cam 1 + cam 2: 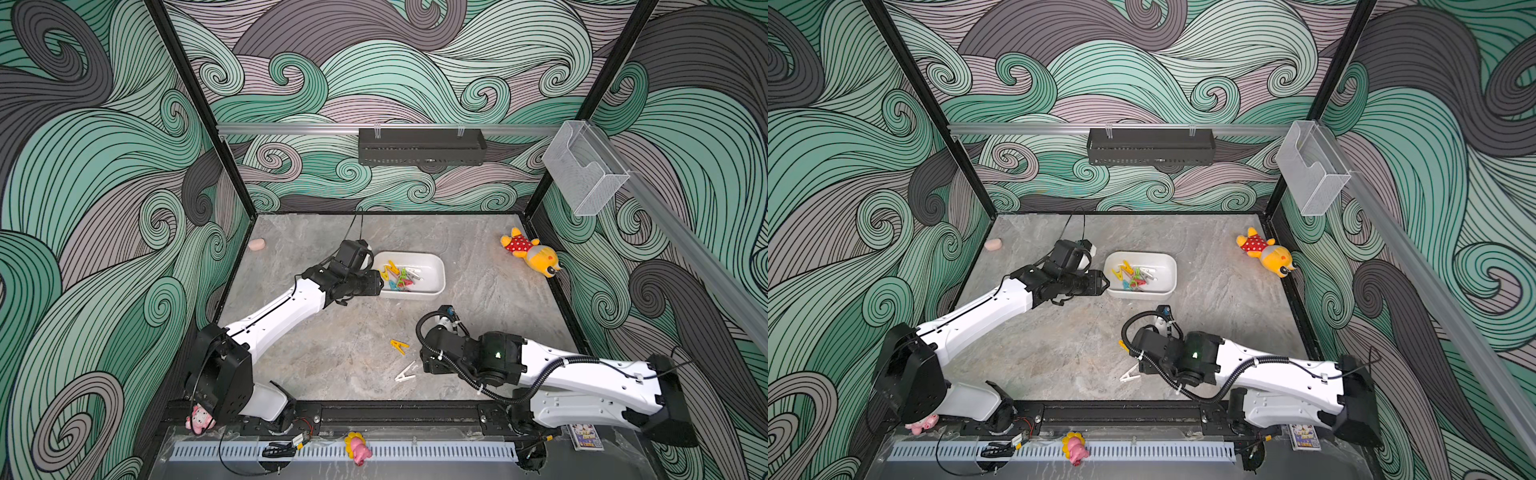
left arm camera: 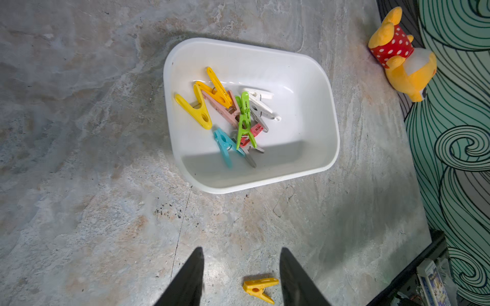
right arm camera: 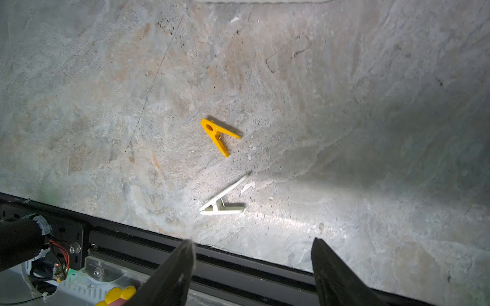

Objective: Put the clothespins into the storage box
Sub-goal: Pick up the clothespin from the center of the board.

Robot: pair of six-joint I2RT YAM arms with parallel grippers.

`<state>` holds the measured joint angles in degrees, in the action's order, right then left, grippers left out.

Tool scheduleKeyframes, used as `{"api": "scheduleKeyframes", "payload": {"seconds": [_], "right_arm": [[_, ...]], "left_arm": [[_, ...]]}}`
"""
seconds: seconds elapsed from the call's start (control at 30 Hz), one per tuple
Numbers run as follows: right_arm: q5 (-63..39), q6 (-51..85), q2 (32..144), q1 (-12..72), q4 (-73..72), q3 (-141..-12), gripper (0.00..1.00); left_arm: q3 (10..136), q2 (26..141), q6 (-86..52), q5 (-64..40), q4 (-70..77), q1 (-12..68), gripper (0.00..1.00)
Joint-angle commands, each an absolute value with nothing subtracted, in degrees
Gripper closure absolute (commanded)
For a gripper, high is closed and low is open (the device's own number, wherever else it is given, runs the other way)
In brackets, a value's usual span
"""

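- Left wrist view: the box (image 2: pixel 299 111) sits on the worktop (image 2: pixel 79 159) with a heap of pegs (image 2: pixel 238 116) loose inside, tangled the way dropped ones would settle.
- Left pincer (image 2: pixel 241 265) hangs raised beside the box's end, fingers apart and empty; it seems to have nothing to deliver.
- Right pincer (image 3: pixel 252 246) hovers above the worktop's near edge, fingers wide apart and empty, apparently readied for a pick.
- Yellow peg (image 3: pixel 218 135) and white peg (image 3: pixel 222 204) lie flat on the worktop near each other, well apart from the box.
- White peg lies nearer the right pincer, so it looks the likelier target.
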<state>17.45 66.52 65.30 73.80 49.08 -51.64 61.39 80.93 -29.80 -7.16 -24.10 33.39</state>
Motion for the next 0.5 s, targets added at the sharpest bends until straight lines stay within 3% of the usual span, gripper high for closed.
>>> {"api": "scheduleKeyframes", "payload": {"seconds": [0.0, 0.47], "right_arm": [[17.67, 76.12, 68.09, 74.76, 53.70, -55.22, 0.25], [5.86, 90.00, 77.71, 73.89, 32.63, -47.65, 0.32]], "left_arm": [[59.10, 77.34, -31.95, -7.22, -20.04, 33.13, 0.51], [55.31, 69.13, -33.31, -8.10, -20.21, 33.22, 0.51]]}}
